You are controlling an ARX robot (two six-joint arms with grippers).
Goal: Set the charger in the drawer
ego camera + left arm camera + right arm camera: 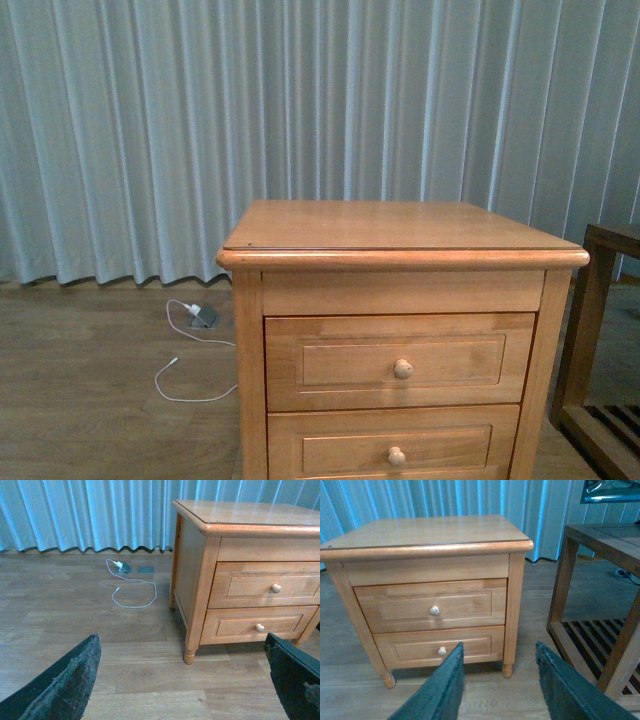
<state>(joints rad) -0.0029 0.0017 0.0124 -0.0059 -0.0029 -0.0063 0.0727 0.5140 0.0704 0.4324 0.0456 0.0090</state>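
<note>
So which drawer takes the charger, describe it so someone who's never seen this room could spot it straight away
Find the light-wood nightstand standing before the pale curtain. Its front carries two closed drawers stacked one over the other, each with a round knob. The one you want is the upper drawer: it sits directly under the plain top rail and is taller than the lower drawer.

Even, soft daylight, bluish cast from the curtain (300,110) backlit across 10 to 2 o'clock in the front view. Faint sheen on the nightstand top (400,228); weak shadow under its overhang. No hard shadows on the floor (60,615). Front view slightly soft and grainy. Both wrist views sharper on the furniture, with dark gripper fingers (442,690) blurred near 6 o'clock.
</note>
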